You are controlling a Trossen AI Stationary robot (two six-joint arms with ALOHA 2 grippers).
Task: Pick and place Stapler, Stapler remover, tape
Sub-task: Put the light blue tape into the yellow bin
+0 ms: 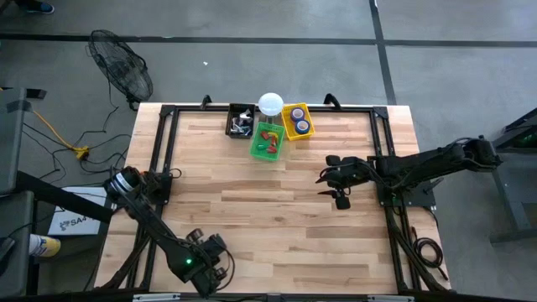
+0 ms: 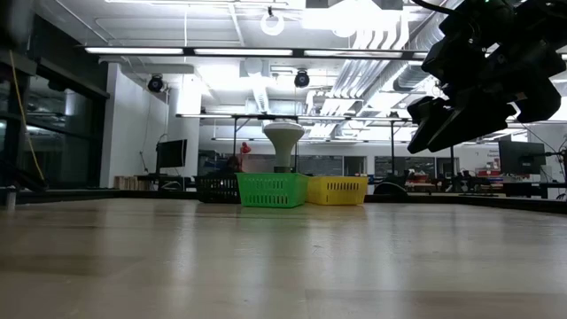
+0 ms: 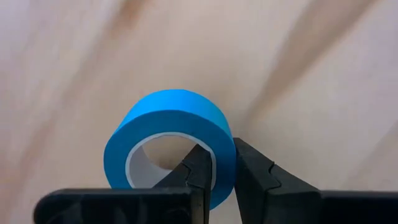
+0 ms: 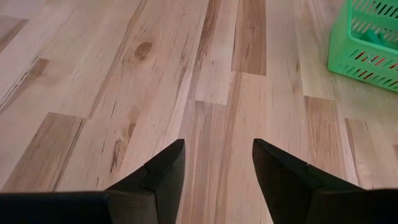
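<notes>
In the left wrist view a blue ring-shaped tape roll (image 3: 168, 134) sits in my left gripper (image 3: 217, 152), which is shut on it. From above, my left gripper (image 1: 215, 252) is near the table's near edge, left of centre; the roll does not show there. My right gripper (image 4: 217, 149) is open over bare wood. It hovers above the table's right part (image 1: 334, 184), right of the baskets, and shows high up in the low view (image 2: 443, 115). More tape rolls lie in the yellow basket (image 1: 298, 122). I cannot make out a stapler or a staple remover. My left gripper pinches the wall of the blue tape roll (image 3: 222, 158). One finger (image 3: 198, 167) is inside the open centre and the other finger (image 3: 254, 173) is on the outer face. The ring's open centre faces the wrist camera. Whether the roll rests on the wood I cannot tell.
At the table's far edge stand a black basket (image 1: 241, 122), a green basket (image 1: 268, 143) and the yellow basket, with a white round-topped jar (image 1: 270, 103) behind them. The green basket's corner (image 4: 367, 43) shows ahead of my right gripper. Bare wood lies between the arms.
</notes>
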